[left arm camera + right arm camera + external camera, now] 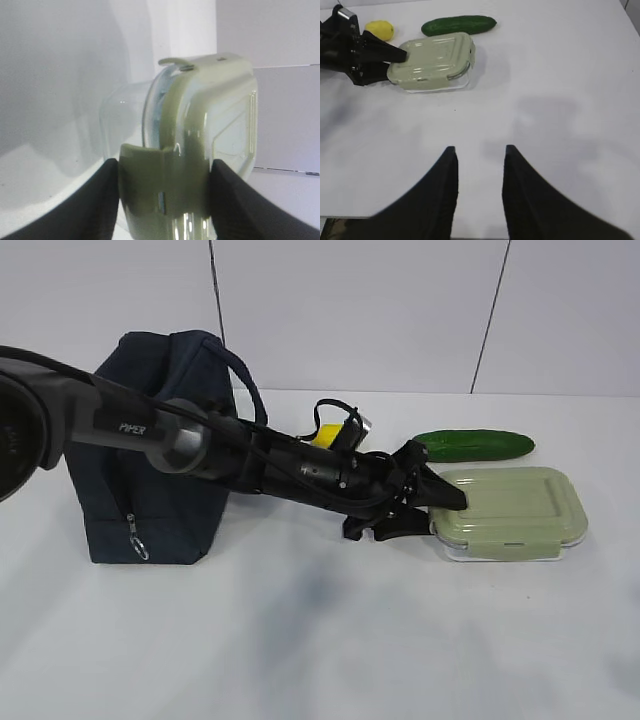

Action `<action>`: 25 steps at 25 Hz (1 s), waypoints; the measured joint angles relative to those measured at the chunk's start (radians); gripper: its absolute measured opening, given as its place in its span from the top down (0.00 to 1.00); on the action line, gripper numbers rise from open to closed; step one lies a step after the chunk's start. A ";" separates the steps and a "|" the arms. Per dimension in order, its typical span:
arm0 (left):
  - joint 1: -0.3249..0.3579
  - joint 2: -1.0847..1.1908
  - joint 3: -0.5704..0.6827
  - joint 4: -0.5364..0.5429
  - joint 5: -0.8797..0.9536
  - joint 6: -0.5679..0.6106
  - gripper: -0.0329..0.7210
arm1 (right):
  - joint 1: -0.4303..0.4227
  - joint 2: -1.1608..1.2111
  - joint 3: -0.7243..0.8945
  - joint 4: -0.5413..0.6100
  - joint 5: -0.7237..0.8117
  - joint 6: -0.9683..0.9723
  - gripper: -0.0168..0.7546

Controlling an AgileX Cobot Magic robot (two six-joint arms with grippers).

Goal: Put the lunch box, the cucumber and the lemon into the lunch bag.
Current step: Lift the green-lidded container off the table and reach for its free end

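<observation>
1. The box (510, 508) lies flat on the table (320, 640), right of centre in the exterior view, green lid up, clear base touching the tabletop.
2. The left gripper (440, 510) reaches in from the left at table height and meets the box at its left short edge. One finger lies over the lid, the other sits below at the base.
3. In the left wrist view the box (200, 145) fills the space between both black fingers (100, 200). The lid's end clip sits squarely between them. The jaws are pinching the box across its thickness; contact shows on both sides.
4. The box base still touches the table; no lift is visible.
5. The cucumber (473, 444) lies on the table just behind the box, parallel to its long edge, apart from it and from the left gripper.
6. The lemon (380, 29) lies beside the cucumber's left end, behind the left arm. In the exterior view the arm hides most of it.
7. The bag (160, 450) stands upright at the left, behind the left arm, well apart from the box. Its zipper pull ring (138, 545) hangs on the front face. Whether the top is open cannot be told.
8. The right gripper (479, 170) hovers over bare table, well apart from the box and nearer the camera. Its fingers stand partly spread with a clear gap and hold nothing.
</observation>
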 joint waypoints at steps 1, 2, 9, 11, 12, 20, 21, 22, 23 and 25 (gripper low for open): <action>0.000 0.000 0.000 -0.002 0.005 0.005 0.45 | 0.000 0.025 -0.002 0.000 0.000 0.012 0.67; 0.000 0.000 0.000 -0.002 0.009 0.009 0.45 | 0.000 0.056 -0.004 0.000 0.000 0.020 0.67; 0.000 0.000 0.000 -0.002 0.066 0.040 0.45 | 0.000 0.324 -0.161 0.038 0.000 0.074 0.67; 0.000 0.000 0.000 -0.002 0.086 0.046 0.45 | 0.000 0.393 -0.212 0.043 0.006 0.078 0.67; 0.000 0.000 0.000 -0.002 0.095 0.045 0.45 | 0.000 0.427 -0.233 0.043 0.019 0.078 0.67; 0.026 0.000 0.000 -0.002 0.161 0.048 0.45 | 0.000 0.525 -0.291 0.079 0.084 0.104 0.67; 0.030 0.000 0.000 -0.002 0.161 0.048 0.45 | 0.000 0.525 -0.295 0.091 0.086 0.106 0.67; 0.032 0.000 0.000 -0.002 0.161 0.048 0.45 | 0.000 0.525 -0.299 0.101 0.086 0.106 0.67; 0.032 0.000 0.000 -0.002 0.161 0.050 0.45 | 0.000 0.525 -0.301 0.104 0.081 0.106 0.67; 0.032 0.000 0.000 -0.002 0.161 0.051 0.45 | 0.000 0.525 -0.302 0.095 0.069 0.106 0.67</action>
